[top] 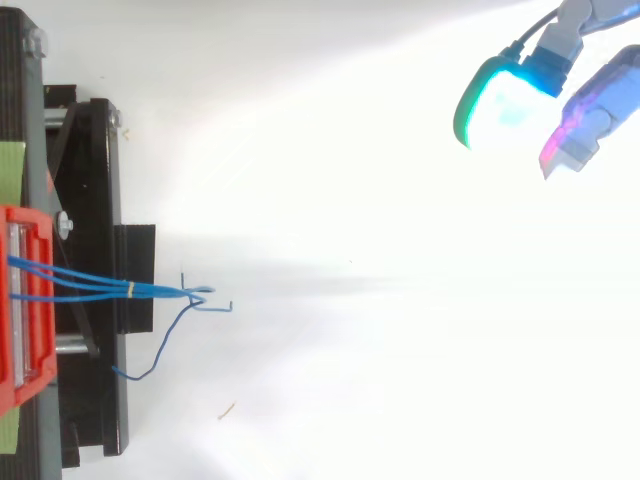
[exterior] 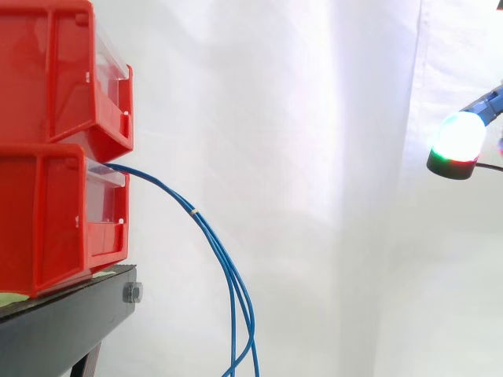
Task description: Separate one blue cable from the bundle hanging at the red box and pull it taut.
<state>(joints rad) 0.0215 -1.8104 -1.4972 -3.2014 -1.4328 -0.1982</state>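
The robot hand (top: 592, 108) is at the upper right corner of the top view, and its fingers reach in fairly straight. They stand a little apart with nothing between them, so it is open and holds nothing. One fingertip (top: 503, 104) glows cyan with a green rim and the one beside it glows magenta. In the side view a fingertip (exterior: 457, 144) hangs at the right edge, white with green and red below, at about the height of the seam between the two red bins.

The side view gives the heights. The upper red bin (exterior: 55, 71) sits on the lower red bin (exterior: 47, 224), and both stand on the black desk (exterior: 75, 314). The blue cables (exterior: 214, 239) come out over the front lip of the lower bin. They curve down together and leave the picture at the bottom edge, before the white curtain (exterior: 314, 157). A small pale tie (exterior: 194, 212) holds them together just past the bin.

The top view gives the spread. Behind the tie (top: 130, 289) the cables fan apart toward the bin. Past the tie they run close to a small tangle of ends (top: 203, 295), and one strand (top: 150, 362) loops away alone.

Between the cables and the robot hand lies a wide free space. They are well apart.
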